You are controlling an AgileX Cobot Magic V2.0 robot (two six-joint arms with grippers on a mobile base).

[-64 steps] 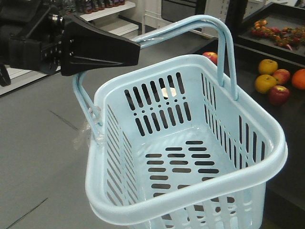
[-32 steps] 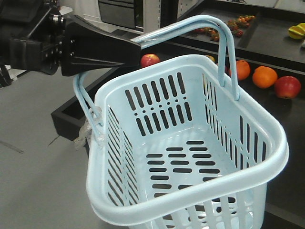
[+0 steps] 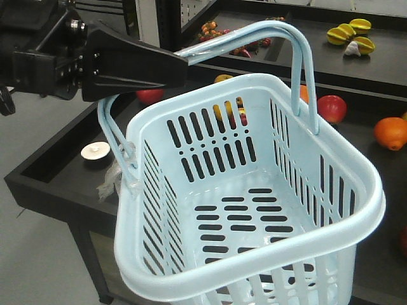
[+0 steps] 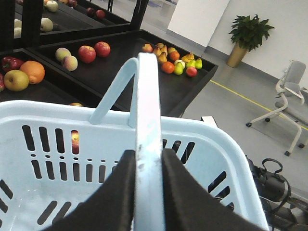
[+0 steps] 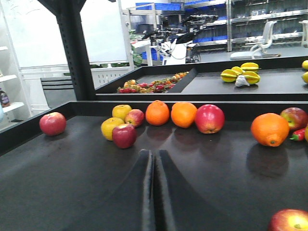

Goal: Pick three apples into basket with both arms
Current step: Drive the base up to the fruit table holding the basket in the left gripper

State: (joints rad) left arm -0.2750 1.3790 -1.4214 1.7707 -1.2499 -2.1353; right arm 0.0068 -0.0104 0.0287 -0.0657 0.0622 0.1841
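table point(image 3: 44, 181) swung closer, left tool point(image 3: 173, 67) clamping basket handles point(image 3: 301, 60), right tool point(image 5: 154, 161) closed

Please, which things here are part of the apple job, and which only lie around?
For the job:
basket, held by the left pincer
red apples
right pincer, shut and empty

Lying about:
oranges
yellow apples
star fruit

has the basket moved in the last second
Yes. Held by the left gripper, the basket swung right, toward the black fruit table, which earlier sat only at the view's right edge.
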